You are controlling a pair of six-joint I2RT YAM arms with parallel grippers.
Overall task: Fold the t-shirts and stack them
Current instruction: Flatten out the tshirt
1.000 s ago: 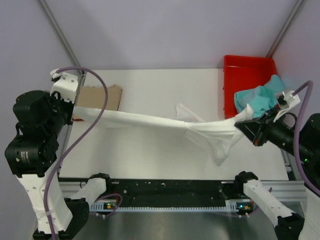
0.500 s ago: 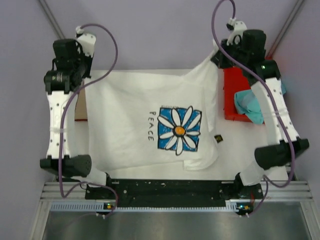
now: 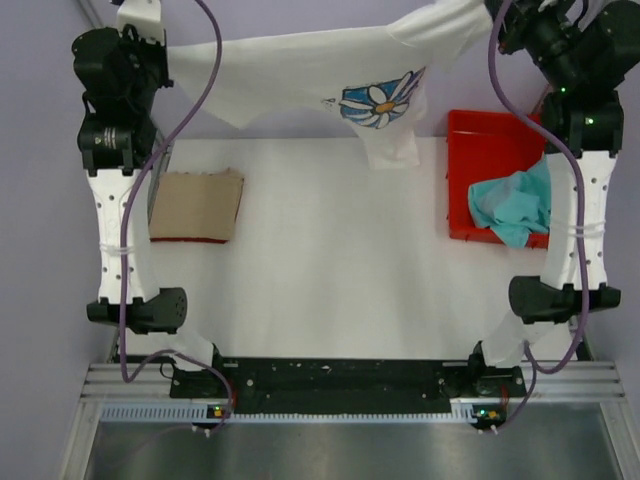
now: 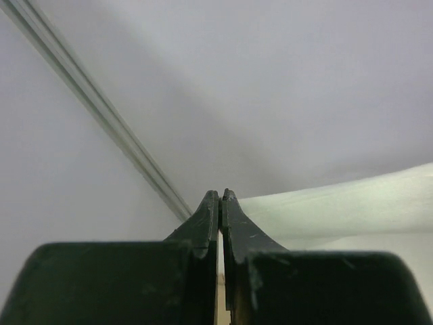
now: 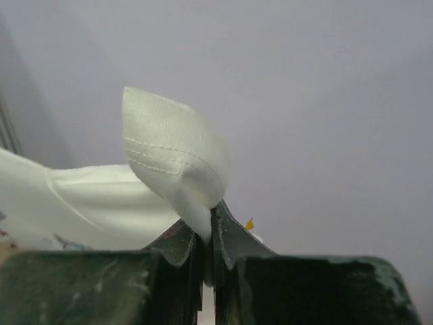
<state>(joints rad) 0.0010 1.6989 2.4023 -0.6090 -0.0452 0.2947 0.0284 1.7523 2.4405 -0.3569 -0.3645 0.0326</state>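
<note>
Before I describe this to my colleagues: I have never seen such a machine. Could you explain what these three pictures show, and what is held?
These are two robot arms bolted at the near edge of a white table. The wide picture comes from a fixed camera above and behind them. The other two come from small cameras on the wrists, so each shows its own dark fingers close up. The left tool and the right tool are both shut on a white t-shirt with a daisy print, holding it stretched in the air. On the table lies a tan t-shirt. A teal t-shirt lies in a red bin at the right.
</note>
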